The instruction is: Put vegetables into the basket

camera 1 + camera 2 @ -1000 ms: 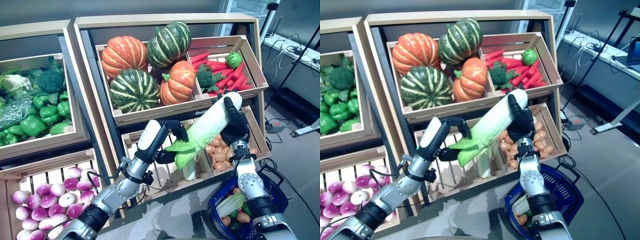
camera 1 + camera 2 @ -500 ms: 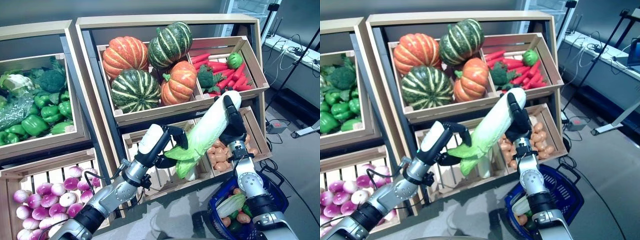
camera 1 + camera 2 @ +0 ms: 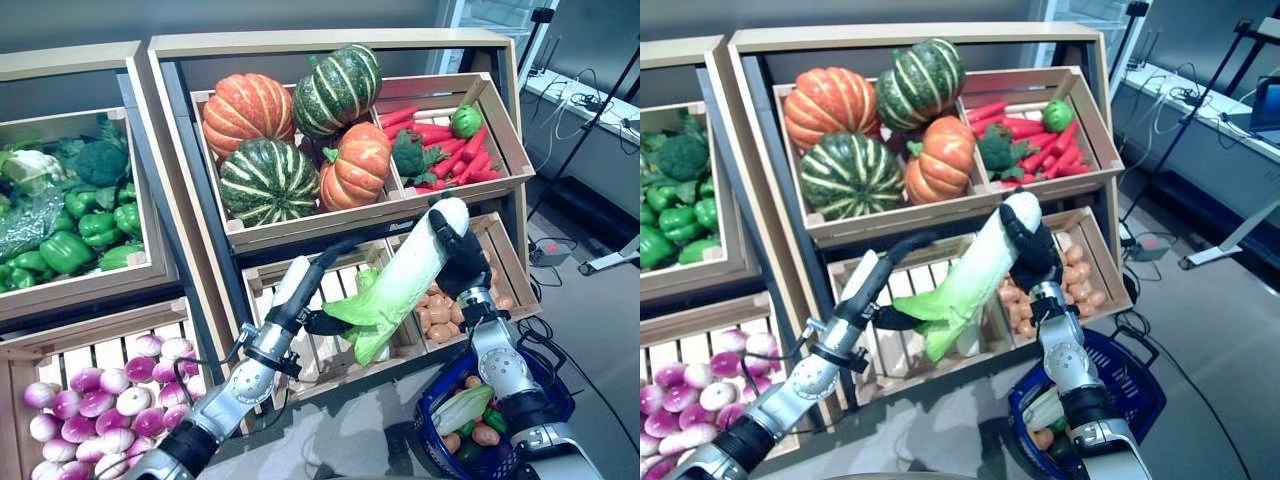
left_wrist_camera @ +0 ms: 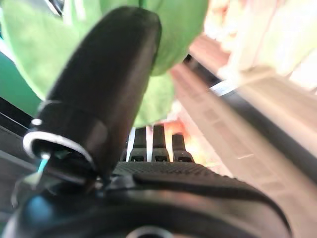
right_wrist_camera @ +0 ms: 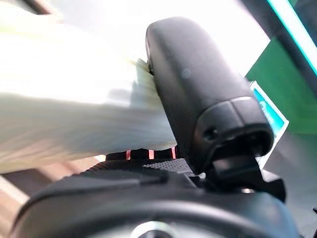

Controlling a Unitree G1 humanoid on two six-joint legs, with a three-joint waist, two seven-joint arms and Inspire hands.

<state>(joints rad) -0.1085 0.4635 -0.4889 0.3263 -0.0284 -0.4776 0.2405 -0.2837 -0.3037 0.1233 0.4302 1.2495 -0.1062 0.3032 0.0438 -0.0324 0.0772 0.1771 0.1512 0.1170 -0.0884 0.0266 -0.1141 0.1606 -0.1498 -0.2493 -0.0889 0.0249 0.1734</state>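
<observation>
A long napa cabbage point(image 3: 405, 275) with a white stem end and green leaves hangs slanted in front of the stand's lower crates. My right hand point(image 3: 462, 260) is shut on its white upper end; the right wrist view shows the thumb point(image 5: 198, 94) pressed on the white stalk point(image 5: 74, 114). My left hand point(image 3: 318, 322) is at the leafy lower end with its fingers straight and only the thumb point(image 4: 99, 99) against the green leaves point(image 4: 173, 29). The blue basket point(image 3: 562, 400) stands on the floor below my right arm. It holds a pale green cabbage point(image 3: 462, 408) and small orange and green vegetables.
The wooden stand point(image 3: 180, 190) with its slanted crates rises right behind both hands. The slatted lower crate point(image 3: 330, 350) is just behind the cabbage's leaves. A table with cables point(image 3: 590, 110) stands at the far right, with grey floor point(image 3: 590, 310) beside the basket.
My left hand's fingers have uncurled from the cabbage's leaves and now point straight. The cabbage and my right hand have sunk a little and shifted left.
</observation>
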